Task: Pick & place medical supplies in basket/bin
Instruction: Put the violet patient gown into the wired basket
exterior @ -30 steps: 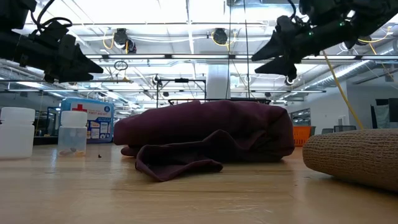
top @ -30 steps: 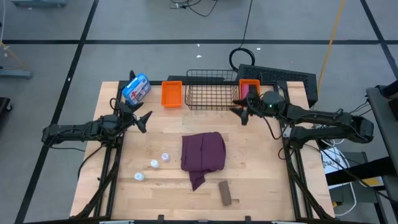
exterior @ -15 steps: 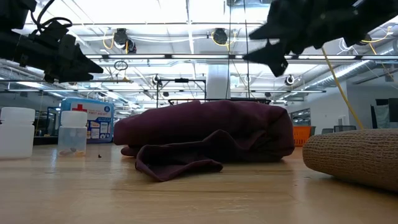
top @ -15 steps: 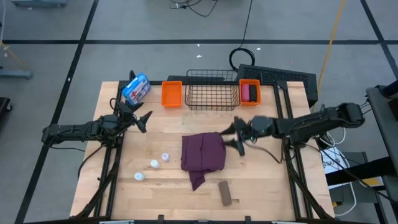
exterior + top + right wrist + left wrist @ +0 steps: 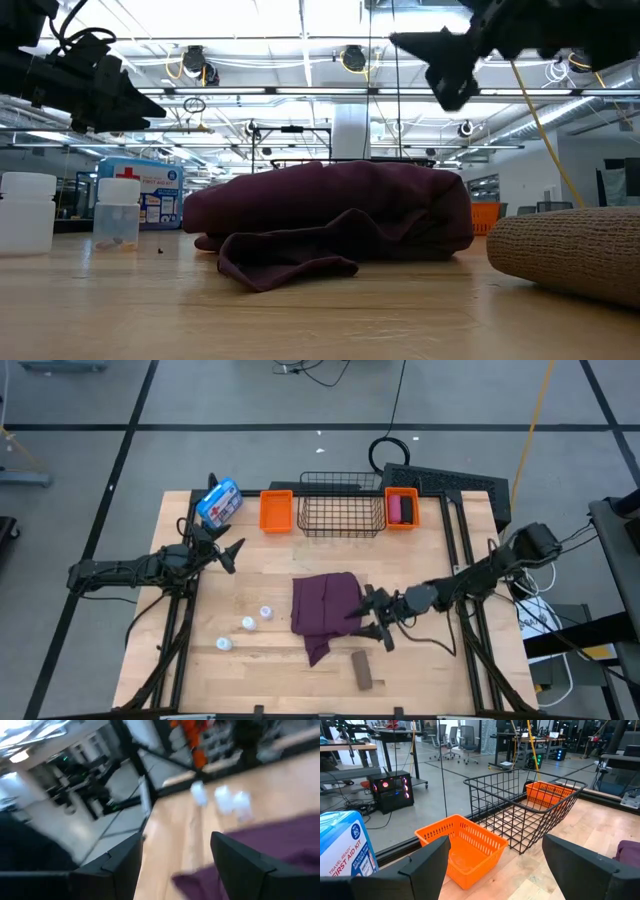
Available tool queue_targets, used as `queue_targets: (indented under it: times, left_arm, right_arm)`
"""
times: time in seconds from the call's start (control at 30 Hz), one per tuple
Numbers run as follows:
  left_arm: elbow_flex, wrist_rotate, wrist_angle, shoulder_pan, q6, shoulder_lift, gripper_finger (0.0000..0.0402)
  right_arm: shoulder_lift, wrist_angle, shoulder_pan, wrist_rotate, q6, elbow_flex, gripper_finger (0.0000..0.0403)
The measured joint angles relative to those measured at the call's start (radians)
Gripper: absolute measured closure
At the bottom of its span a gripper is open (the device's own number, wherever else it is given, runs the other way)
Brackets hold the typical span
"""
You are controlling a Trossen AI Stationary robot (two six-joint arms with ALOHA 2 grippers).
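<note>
Wooden table (image 5: 260, 565) (grey floor around) bears maroon cloth (image 5: 327, 606); both tools (image 5: 226, 550) (image 5: 371, 618) gape empty.

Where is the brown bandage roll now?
In the high view, the brown bandage roll lies near the table's front edge, just right of the maroon folded cloth's lower tip.
</note>
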Motion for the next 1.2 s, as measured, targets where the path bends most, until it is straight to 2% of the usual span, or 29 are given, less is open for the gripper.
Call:
queue_targets:
  times: [0.07,0.13,0.23,0.3,0.37,0.47,0.57,0.67,0.77,0.87,1.0,1.2]
  left_arm:
    - [0.0,0.0,0.0,0.0,0.0,0.0,0.0078]
    - [0.0,0.0,0.0,0.0,0.0,0.0,0.0078]
    - [0.0,0.0,0.0,0.0,0.0,0.0,0.0078]
    - [0.0,0.0,0.0,0.0,0.0,0.0,0.0078]
    - [0.0,0.0,0.001,0.0,0.0,0.0,0.0078]
    - [0.0,0.0,0.0,0.0,0.0,0.0,0.0078]
    - [0.0,0.0,0.0,0.0,0.0,0.0,0.0078]
    - [0.0,0.0,0.0,0.0,0.0,0.0,0.0078]
    - [0.0,0.0,0.0,0.0,0.0,0.0,0.0078]
    - [0.0,0.0,0.0,0.0,0.0,0.0,0.0078]
    - [0.0,0.0,0.0,0.0,0.0,0.0,0.0078]
    - [0.0,0.0,0.0,0.0,0.0,0.0,0.0078]
  right_arm:
    - [-0.007,-0.037,0.053,0.085,-0.084,0.059,0.0182]
    - [-0.021,-0.153,0.11,0.177,-0.164,0.144,0.0182]
    - [-0.021,-0.514,0.169,0.35,-0.218,0.321,0.0183]
    - [-0.007,-0.802,0.177,0.436,-0.145,0.432,0.0183]
    - [0.016,-1.026,0.156,0.462,0.001,0.504,0.0181]
    - [0.022,-1.19,0.101,0.384,0.25,0.507,0.0166]
    - [0.019,-1.198,0.024,0.21,0.487,0.451,0.0137]
    - [0.023,-1.182,-0.037,0.107,0.561,0.393,0.0113]
    - [0.019,-1.118,-0.077,0.03,0.544,0.357,0.0104]
    - [0.02,-1.114,-0.102,0.019,0.603,0.327,0.0105]
    - [0.02,-1.071,-0.127,0.069,0.795,0.251,0.0104]
    - [0.02,-0.712,-0.128,0.135,1.008,0.042,0.0105]
